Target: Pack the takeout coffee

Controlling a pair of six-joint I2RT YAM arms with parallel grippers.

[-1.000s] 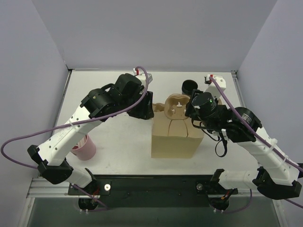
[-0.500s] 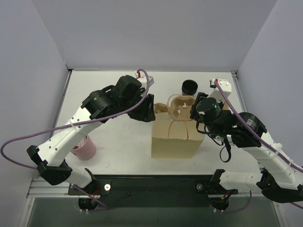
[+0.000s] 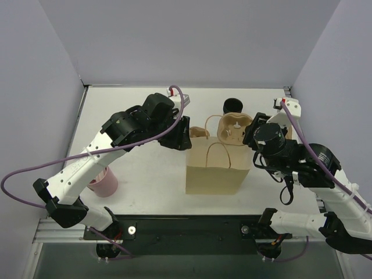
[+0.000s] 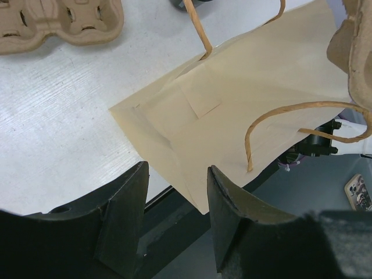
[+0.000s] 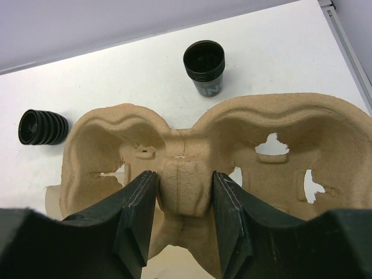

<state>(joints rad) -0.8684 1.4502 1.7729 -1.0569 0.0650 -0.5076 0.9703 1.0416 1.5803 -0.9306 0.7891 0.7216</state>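
Gripping tan pulp carrier [image 5: 325,133] by centre ridge, right hand [image 5: 181,186] holds it over brown paper bag [image 3: 215,174] on white surface [image 3: 145,174], pale walls around. Left hand [image 4: 177,180] open at bag edge. Lidded black coffee cup not in view.

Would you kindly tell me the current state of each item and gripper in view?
Left gripper: open, astride the bag's rim.
Right gripper: shut on the carrier's middle ridge.
Paper bag: upright.
Pulp carrier: empty, held up at the bag's top.
Cup stack: upright, lidless.
Lid stack: upright.
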